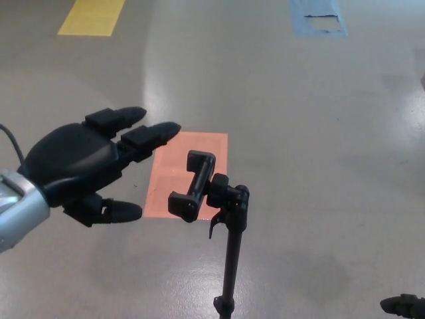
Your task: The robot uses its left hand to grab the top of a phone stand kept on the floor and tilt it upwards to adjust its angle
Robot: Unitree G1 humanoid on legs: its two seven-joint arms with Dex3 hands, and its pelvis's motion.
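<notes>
Risk lies in the approach: the left hand (83,169), fingers spread and empty, hovers left of the phone stand (222,226) on the floor (319,133); a sideways bump could topple its thin pole.

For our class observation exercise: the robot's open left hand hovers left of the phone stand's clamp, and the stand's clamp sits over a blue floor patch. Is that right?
Not quite. In the head view the left hand is open and left of the phone stand's clamp, but the patch behind the clamp is the orange floor patch, not blue. The blue patch lies far off at the top.
</notes>
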